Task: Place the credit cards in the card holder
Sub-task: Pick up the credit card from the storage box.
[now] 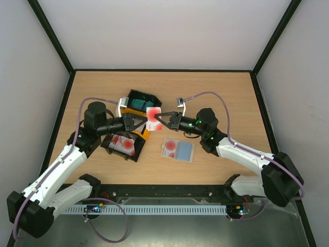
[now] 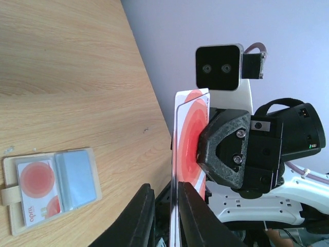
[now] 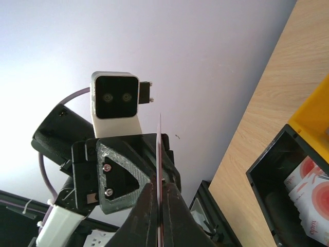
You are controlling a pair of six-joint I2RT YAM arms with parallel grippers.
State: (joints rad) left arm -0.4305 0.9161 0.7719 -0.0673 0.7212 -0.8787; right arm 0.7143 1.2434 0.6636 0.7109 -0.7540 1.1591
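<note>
Top external view: a white credit card (image 1: 153, 114) with a red disc is held above the table (image 1: 231, 103) between both arms, its face tilted upward and its long side seemingly running toward the far wall. It is pinched tight by the right gripper (image 1: 162, 120), while the left gripper (image 1: 144, 122) is slightly parted around the opposite end. From the right wrist only its thin edge is seen. The card holder (image 1: 179, 150) lies unfolded nearby, with one red-marked card in a pocket. Teal cards fill the far bin (image 1: 151, 99). Red-marked ones fill the near bin (image 1: 108, 148), partly hidden by the left arm.
</note>
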